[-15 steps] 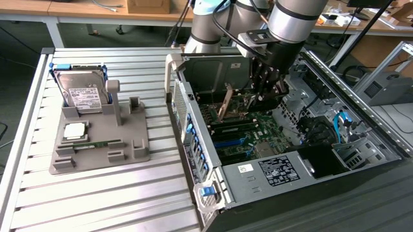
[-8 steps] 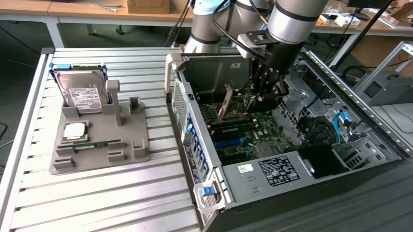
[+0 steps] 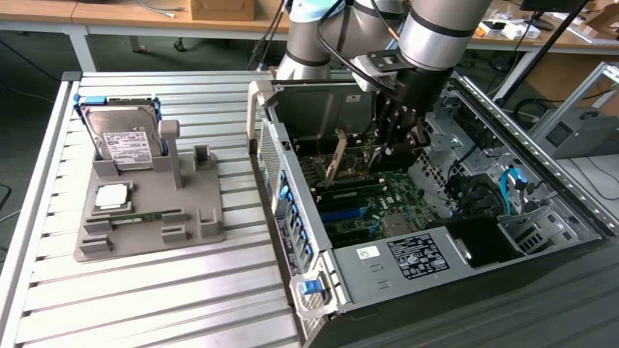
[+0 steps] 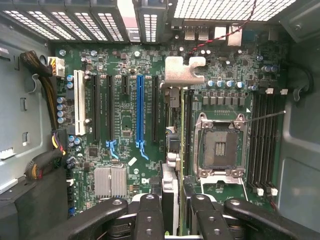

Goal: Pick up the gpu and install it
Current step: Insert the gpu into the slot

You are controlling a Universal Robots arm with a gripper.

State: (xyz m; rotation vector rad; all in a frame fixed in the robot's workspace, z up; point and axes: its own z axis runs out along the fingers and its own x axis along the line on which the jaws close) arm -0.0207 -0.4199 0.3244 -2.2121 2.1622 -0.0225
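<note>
Presently held: one gpu [image 4: 170,185], seen edge-on in the wrist view and clamped between the two fingers [image 4: 150,212] of the end effector [image 4: 176,210].
End effector: one, closed on the gpu; in the exterior view it [image 3: 392,148] is seen lowered into the open computer case [image 3: 541,181].
Gpu position: suspended above the motherboard [image 4: 125,125], beside the CPU socket [image 4: 220,147]; whether it is touching a slot cannot be told.
Gpu bracket: one silver metal bracket [image 4: 184,70] is seen at the card's far end, toward the perforated wall of the case.
Expansion slots: one blue slot [image 4: 140,107] and one white slot [image 4: 79,102] are counted; black slots lie beside them.
CPU socket: one, framed in metal.
Memory slots: four long black slots [image 4: 263,142] are counted beside the socket.
Heat sink: one small silver finned block [image 4: 111,181] is mounted on the board.
Desk: one slatted metal desk [image 3: 174,290] carries the case and one gray fixture [image 3: 193,225].
Fixture contents: one hard drive [image 3: 124,138] stood upright, one square chip [image 3: 111,194] and one memory stick [image 3: 135,215] laid flat.
</note>
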